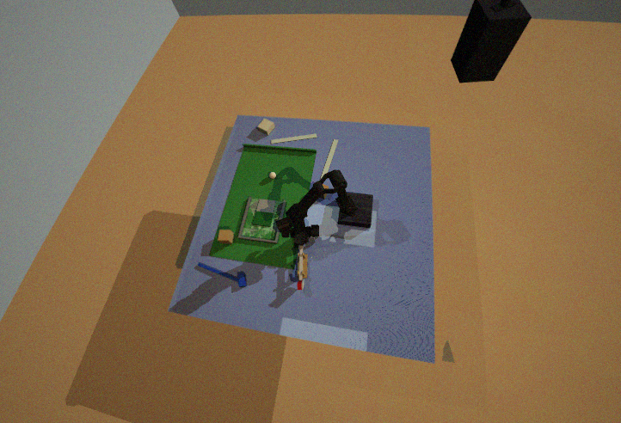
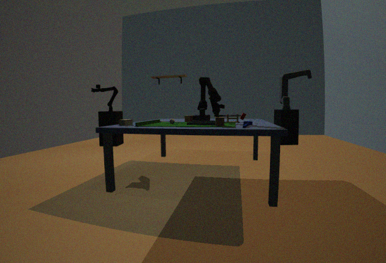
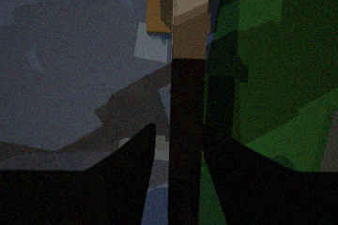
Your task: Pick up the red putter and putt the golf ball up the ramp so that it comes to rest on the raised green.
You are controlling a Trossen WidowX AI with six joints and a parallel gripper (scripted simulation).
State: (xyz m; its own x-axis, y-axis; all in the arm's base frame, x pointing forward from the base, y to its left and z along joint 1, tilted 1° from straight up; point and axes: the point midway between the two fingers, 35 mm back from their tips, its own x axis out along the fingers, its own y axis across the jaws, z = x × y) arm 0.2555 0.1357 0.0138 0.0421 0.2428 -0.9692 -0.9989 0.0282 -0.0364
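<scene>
The red putter (image 1: 299, 285) (image 2: 242, 116) lies across a small orange rack (image 1: 305, 266) (image 3: 158, 27); its dark grip and cream shaft (image 3: 188, 89) run down the wrist view, where its head is out of sight. My gripper (image 1: 300, 246) (image 2: 217, 115) (image 3: 178, 129) is partly open, its fingers straddling the dark grip. The right finger is close against the grip; a narrow gap shows at the left finger. The white golf ball (image 1: 272, 174) (image 2: 171, 121) rests on the green mat (image 1: 296, 156). The raised green has a grey frame (image 1: 258, 241), nearer the arm; the ramp's outline is unclear.
A blue mallet-like club (image 1: 242, 278) (image 2: 247, 124) lies beyond the mat's end. A tan block (image 1: 225, 236) (image 2: 219, 121) stands at the mat's corner, and a pale block (image 1: 266, 126) (image 2: 125, 122) at the far corner. Pale strips (image 1: 293, 138) (image 1: 328, 159) lie beside the mat.
</scene>
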